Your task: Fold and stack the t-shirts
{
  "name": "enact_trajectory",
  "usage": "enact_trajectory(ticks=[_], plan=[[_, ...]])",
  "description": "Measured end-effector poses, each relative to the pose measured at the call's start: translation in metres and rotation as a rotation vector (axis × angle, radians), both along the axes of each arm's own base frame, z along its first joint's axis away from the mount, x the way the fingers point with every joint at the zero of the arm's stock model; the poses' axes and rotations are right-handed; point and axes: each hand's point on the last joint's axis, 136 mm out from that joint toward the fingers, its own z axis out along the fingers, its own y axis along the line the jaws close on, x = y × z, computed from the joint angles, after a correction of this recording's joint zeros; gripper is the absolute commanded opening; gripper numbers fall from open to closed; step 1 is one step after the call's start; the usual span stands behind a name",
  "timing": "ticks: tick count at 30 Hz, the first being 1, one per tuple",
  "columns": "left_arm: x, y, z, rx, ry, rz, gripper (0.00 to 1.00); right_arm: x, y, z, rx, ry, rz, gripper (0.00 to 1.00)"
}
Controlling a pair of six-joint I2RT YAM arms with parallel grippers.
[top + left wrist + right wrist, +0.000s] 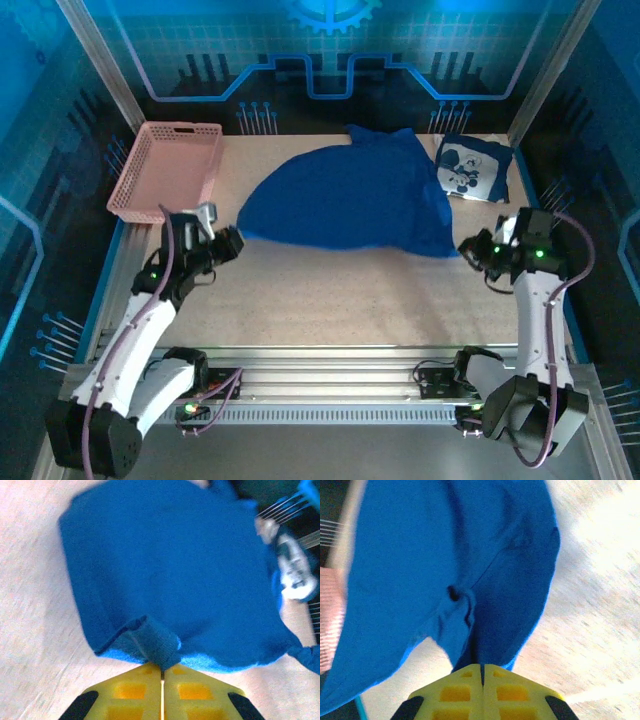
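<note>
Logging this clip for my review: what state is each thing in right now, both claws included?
left claw: shut on a bunched edge of the spread t-shirt.
right claw: shut on the opposite near corner of that shirt.
spread t-shirt: unfolded, no print showing, pinched at both near corners.
cartoon t-shirt: folded, lying flat, print up.
pink basket: upright, looks empty.

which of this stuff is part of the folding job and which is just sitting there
Job:
spread blue t-shirt, centre
folded t-shirt with cartoon print, back right

Lying about:
pink basket, back left
</note>
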Motion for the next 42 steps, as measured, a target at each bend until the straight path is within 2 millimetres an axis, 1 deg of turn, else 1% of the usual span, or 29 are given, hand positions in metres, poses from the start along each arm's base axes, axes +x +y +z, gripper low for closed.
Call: enact_trajectory(ticks=[1,3,5,8,11,13,16,18,22,23,24,25,26,27,28,29,31,33,35,37,40,42], plan=[[-0.008,0.003,-0.009,0.002,0.029,0.020,0.10,-0.007,-0.001,-0.011,-0.009,0.035,-0.006,0.00],[-0.021,0.010,-0.019,0.007,0.072,0.061,0.10,-0.014,-0.005,-0.020,-0.034,0.077,-0.018,0.00],[-0.028,0.016,-0.024,0.006,0.101,0.102,0.09,-0.014,-0.010,-0.022,-0.061,0.082,-0.027,0.00],[-0.038,0.024,-0.041,0.011,0.174,0.166,0.10,-0.015,-0.014,-0.025,-0.084,0.097,-0.034,0.00],[-0.052,0.030,-0.067,0.015,0.277,0.218,0.10,-0.016,-0.017,-0.032,-0.099,0.121,-0.033,0.00],[-0.062,0.033,-0.085,0.015,0.350,0.251,0.10,-0.021,-0.016,-0.040,-0.095,0.145,-0.027,0.00],[-0.075,0.036,-0.104,0.017,0.433,0.287,0.09,-0.029,-0.013,-0.053,-0.084,0.181,-0.022,0.00],[-0.084,0.039,-0.113,0.019,0.477,0.313,0.10,-0.034,-0.011,-0.061,-0.076,0.202,-0.020,0.00],[-0.093,0.041,-0.122,0.012,0.513,0.345,0.11,-0.035,-0.010,-0.063,-0.071,0.208,-0.018,0.00],[-0.095,0.041,-0.123,0.009,0.519,0.351,0.21,-0.035,-0.010,-0.063,-0.072,0.208,-0.018,0.00],[-0.096,0.041,-0.124,0.005,0.524,0.357,0.39,-0.035,-0.010,-0.063,-0.070,0.211,-0.018,0.05],[-0.097,0.042,-0.126,0.006,0.528,0.362,0.51,-0.035,-0.010,-0.064,-0.069,0.215,-0.018,0.12],[-0.098,0.042,-0.127,0.007,0.534,0.367,0.59,-0.035,-0.010,-0.066,-0.066,0.221,-0.019,0.26],[-0.100,0.043,-0.129,0.004,0.543,0.379,0.67,-0.035,-0.010,-0.067,-0.064,0.229,-0.018,0.37],[-0.102,0.044,-0.129,0.003,0.549,0.391,0.72,-0.036,-0.010,-0.069,-0.062,0.236,-0.016,0.48],[-0.104,0.046,-0.130,0.005,0.557,0.403,0.76,-0.036,-0.010,-0.070,-0.059,0.244,-0.018,0.56],[-0.107,0.049,-0.131,0.011,0.570,0.432,0.79,-0.036,-0.010,-0.072,-0.060,0.252,-0.015,0.66],[-0.110,0.053,-0.128,0.021,0.580,0.458,0.82,-0.035,-0.011,-0.072,-0.059,0.253,-0.022,0.75],[-0.105,0.056,-0.116,0.027,0.556,0.474,0.86,-0.031,-0.012,-0.066,-0.066,0.239,-0.021,0.78],[-0.094,0.059,-0.097,0.029,0.507,0.485,0.88,-0.023,-0.015,-0.056,-0.078,0.207,-0.023,0.79],[-0.072,0.061,-0.069,0.034,0.439,0.491,0.90,-0.006,-0.021,-0.040,-0.101,0.156,-0.016,0.80],[-0.056,0.060,-0.060,0.043,0.420,0.477,0.90,0.003,-0.023,-0.036,-0.114,0.148,-0.002,0.80]])
